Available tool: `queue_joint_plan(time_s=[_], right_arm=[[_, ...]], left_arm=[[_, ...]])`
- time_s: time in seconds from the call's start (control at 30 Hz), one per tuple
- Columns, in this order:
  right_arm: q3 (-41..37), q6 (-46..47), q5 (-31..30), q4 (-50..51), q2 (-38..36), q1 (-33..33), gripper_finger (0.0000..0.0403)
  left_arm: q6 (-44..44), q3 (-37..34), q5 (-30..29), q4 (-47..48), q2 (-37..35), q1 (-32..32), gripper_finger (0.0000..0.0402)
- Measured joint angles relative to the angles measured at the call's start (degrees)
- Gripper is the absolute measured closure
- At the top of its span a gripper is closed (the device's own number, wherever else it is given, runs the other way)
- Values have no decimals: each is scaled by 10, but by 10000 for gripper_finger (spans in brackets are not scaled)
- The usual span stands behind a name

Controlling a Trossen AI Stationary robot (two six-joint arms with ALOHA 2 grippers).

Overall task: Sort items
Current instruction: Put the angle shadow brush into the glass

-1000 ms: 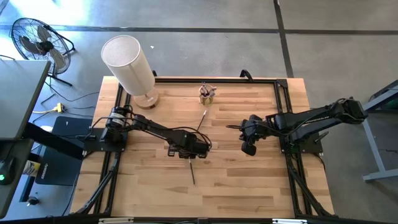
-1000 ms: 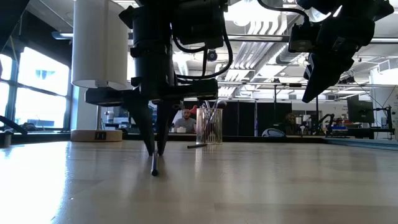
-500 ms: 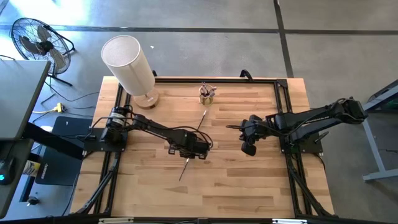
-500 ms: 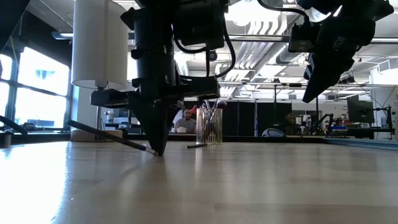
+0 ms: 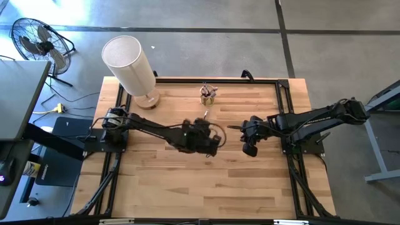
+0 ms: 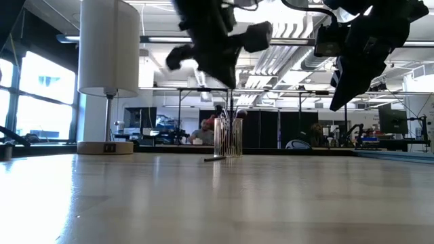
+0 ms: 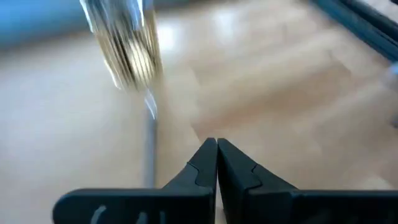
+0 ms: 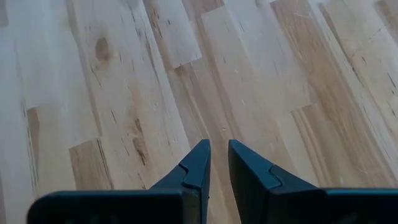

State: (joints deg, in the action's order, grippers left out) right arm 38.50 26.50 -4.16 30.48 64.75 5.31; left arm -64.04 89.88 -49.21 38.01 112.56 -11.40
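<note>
Brushes (image 5: 208, 91) stand bunched upright in a small clear cup (image 5: 207, 98) at the desk's far middle, thin handles down, tips poking above the rim. Low view shows the same cluster (image 6: 228, 115) rising out of the ribbed cup, tips dark and reddish. One more brush (image 6: 214, 158) lies flat on the desk just in front of the cup, slim and dark. Left wrist view shows it blurred (image 7: 149, 146), pointing toward the cup. Count in the cup unclear.

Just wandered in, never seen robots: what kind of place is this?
Probably a robotics lab in an open office: two arms at a wooden table, exposed ceiling ducts, desks with monitors behind.
</note>
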Motion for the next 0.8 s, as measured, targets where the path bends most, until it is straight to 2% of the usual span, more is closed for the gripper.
queue_joint_plan(time_s=[0.1,0.17,0.3,0.4,0.47,0.57,0.63,0.8], right_arm=[[0,3,-8,-6,0,0,352],[0,3,-21,-13,0,0,354],[0,4,-48,-27,0,0,356],[0,1,-80,-43,0,0,354],[0,0,-108,-58,0,-3,352],[0,0,-149,-77,0,-14,350],[0,2,-159,-90,0,-27,351],[0,18,-163,-101,0,-67,356]], left_arm=[[129,28,-82,-26,-8,13,401],[175,46,-120,-37,-13,29,401],[246,50,-125,-51,-32,85,401],[306,52,-71,-86,-39,143,401],[367,49,-11,-126,-46,183,401],[481,42,123,-284,-53,238,401],[528,35,194,-361,-51,266,401],[595,32,308,-448,-51,319,401]])
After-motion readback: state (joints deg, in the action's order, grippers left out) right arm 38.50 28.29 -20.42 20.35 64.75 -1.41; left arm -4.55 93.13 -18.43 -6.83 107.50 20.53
